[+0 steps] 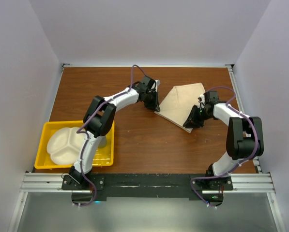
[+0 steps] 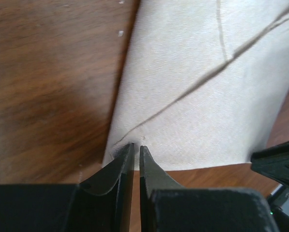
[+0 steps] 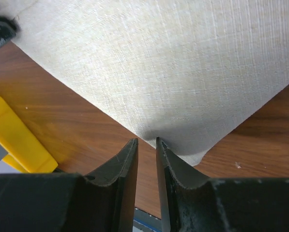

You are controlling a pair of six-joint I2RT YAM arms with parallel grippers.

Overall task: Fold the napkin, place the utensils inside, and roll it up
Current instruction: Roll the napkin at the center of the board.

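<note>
The beige napkin (image 1: 180,101) lies folded on the wooden table at back centre-right. My left gripper (image 1: 154,104) is at its left corner; in the left wrist view the jaws (image 2: 136,147) stand nearly together, over the edge of the napkin (image 2: 197,72), and a crease runs out from the tips. My right gripper (image 1: 190,121) is at the napkin's near corner; in the right wrist view its tips (image 3: 147,141) are at the edge of the napkin (image 3: 159,63) with a narrow gap, the cloth slightly raised. No knife shows in any view.
A yellow tray (image 1: 45,128) holding a white divided plate (image 1: 64,142) sits at the near left of the table; the tray's corner shows in the right wrist view (image 3: 18,140). White walls enclose the table on three sides.
</note>
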